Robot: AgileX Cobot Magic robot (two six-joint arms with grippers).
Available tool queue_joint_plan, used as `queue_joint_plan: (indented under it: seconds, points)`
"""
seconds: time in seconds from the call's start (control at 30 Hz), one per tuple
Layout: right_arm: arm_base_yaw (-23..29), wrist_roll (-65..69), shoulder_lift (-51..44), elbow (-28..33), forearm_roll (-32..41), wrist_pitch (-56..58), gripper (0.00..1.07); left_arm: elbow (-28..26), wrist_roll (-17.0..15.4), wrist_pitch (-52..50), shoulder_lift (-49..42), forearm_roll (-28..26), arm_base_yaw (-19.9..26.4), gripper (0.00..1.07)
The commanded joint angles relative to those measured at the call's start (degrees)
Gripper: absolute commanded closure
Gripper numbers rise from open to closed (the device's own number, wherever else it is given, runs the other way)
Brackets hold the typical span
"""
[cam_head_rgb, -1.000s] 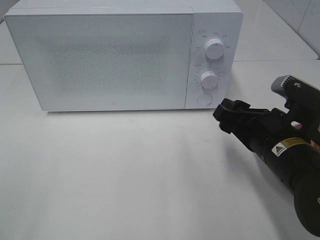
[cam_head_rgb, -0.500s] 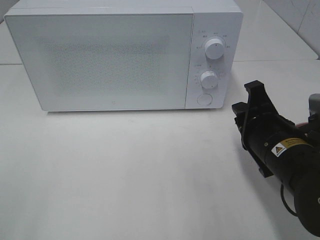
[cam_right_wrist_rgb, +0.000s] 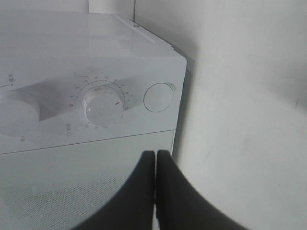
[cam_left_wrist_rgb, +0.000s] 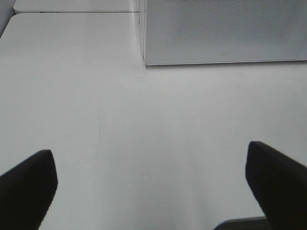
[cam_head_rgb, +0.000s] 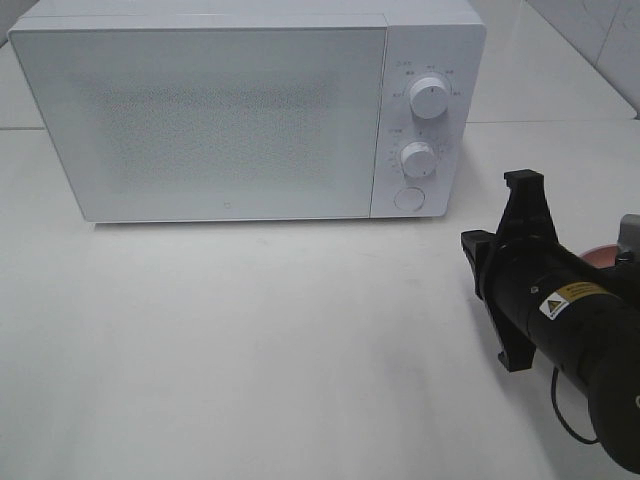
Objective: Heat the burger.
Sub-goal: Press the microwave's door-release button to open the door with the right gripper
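Rolled nearly in place since the earlier frame, the right gripper (cam_right_wrist_rgb: 156,154) is now seen off the microwave (cam_head_rgb: 220,120) panel, fingers pressed together on nothing, facing the lower dial (cam_right_wrist_rgb: 102,106) and round button (cam_right_wrist_rgb: 158,97). The left gripper (cam_left_wrist_rgb: 149,151) is held wide open over the desk (cam_left_wrist_rgb: 144,105). No burger is shown; presumably it is shut inside. Heating seems not yet set, so reaching for the panel is called for next.

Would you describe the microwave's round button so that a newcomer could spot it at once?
Find the white microwave. On the control panel at its right end, lowest below two knobs, sits the button: flat and flush, where the knobs protrude.
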Motion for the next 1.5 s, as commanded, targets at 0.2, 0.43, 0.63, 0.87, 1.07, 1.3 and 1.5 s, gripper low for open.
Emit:
queue_joint_plan:
  seconds: [0.2,0.43,0.63,0.87,1.07,1.3,1.5]
  points:
    - [0.0,-0.8,0.5,-3.1,-0.4,0.2,1.07,0.1,0.0,-0.2,0.1,-0.2,0.2,0.06]
    - [0.0,-0.1,6.0,-9.6,1.3,0.2,1.07,0.1,0.0,-0.2,0.1,-0.2,0.2,0.06]
    - [0.0,0.0,10.1,-14.1,3.5,0.2,1.07,0.1,0.0,-0.2,0.1,-0.2,0.2,0.06]
    - [-1.4,-0.5,14.3,-18.2,5.0,4.2,1.07,0.1,0.0,-0.2,0.1,-0.2,0.2,0.06]
    - [-4.3,-3.3,15.1,-21.8,3.9,8.0,1.07,0.1,0.0,-0.2,0.1,-0.2,0.2,0.06]
    - [-7.4,-6.5,15.7,-25.0,3.9,11.1,1.07,0.1,0.0,-0.2,0.1,-0.2,0.2,0.06]
    - [-9.3,-8.4,17.1,-27.7,3.0,12.5,1.07,0.1,0.0,-0.2,0.1,-0.2,0.2,0.06]
